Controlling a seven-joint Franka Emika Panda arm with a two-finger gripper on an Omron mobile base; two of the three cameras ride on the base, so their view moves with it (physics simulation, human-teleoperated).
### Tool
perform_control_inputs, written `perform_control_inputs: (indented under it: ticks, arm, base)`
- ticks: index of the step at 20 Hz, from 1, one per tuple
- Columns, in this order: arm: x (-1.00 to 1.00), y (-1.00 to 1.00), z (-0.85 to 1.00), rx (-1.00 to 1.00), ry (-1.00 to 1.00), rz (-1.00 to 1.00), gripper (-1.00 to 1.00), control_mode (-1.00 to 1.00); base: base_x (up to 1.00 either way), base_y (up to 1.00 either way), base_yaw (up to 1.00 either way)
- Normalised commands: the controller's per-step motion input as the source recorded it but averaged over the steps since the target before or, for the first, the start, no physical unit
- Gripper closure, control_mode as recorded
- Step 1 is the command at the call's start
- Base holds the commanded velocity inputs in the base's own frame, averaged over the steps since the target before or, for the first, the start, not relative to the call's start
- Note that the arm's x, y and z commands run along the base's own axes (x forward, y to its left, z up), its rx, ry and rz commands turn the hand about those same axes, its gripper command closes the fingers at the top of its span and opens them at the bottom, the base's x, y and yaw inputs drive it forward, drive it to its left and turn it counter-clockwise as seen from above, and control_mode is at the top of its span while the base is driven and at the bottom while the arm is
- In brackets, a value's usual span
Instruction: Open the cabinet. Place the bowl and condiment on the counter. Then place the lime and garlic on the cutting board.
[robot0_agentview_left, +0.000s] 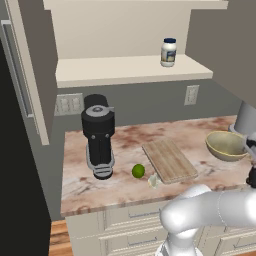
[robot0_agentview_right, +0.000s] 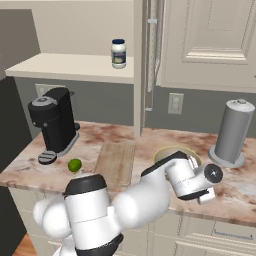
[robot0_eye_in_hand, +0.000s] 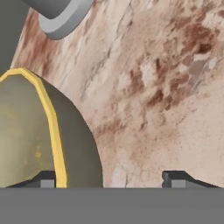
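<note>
I see the bowl (robot0_agentview_left: 226, 145) standing empty on the counter (robot0_agentview_left: 125, 137) near its right end; my pincer (robot0_eye_in_hand: 112, 178) stands wide, straddling the bowl's rim, not gripping it.

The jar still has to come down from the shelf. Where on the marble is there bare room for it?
Free: the counter strip between cutting board and bowl, and behind the board by the wall. Crowded: near the coffee maker, lime and garlic.

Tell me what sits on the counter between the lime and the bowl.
The cutting board lies between the lime and the bowl, with the garlic at its near corner; the left base view shows it.
</note>
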Motion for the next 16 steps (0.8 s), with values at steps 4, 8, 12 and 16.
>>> perform_control_inputs:
  ticks: [4, 8, 12, 16]
  arm:
    - [-0.05, 0.0, 0.23, 0.0, -0.01, 0.02, -1.0, -1.0]
    - [-0.14, 0.0, 0.35, 0.0, -0.02, 0.02, -1.0, -1.0]
    - [-0.24, 0.0, 0.31, 0.0, -0.01, 0.01, -1.0, -1.0]
    - [-0.38, 0.01, 0.32, 0.0, -0.03, 0.02, -1.0, -1.0]
  base:
    - [0.0, 0.0, 0.0]
    - [0.0, 0.0, 0.0]
    - [0.0, 0.0, 0.0]
    - [0.0, 0.0, 0.0]
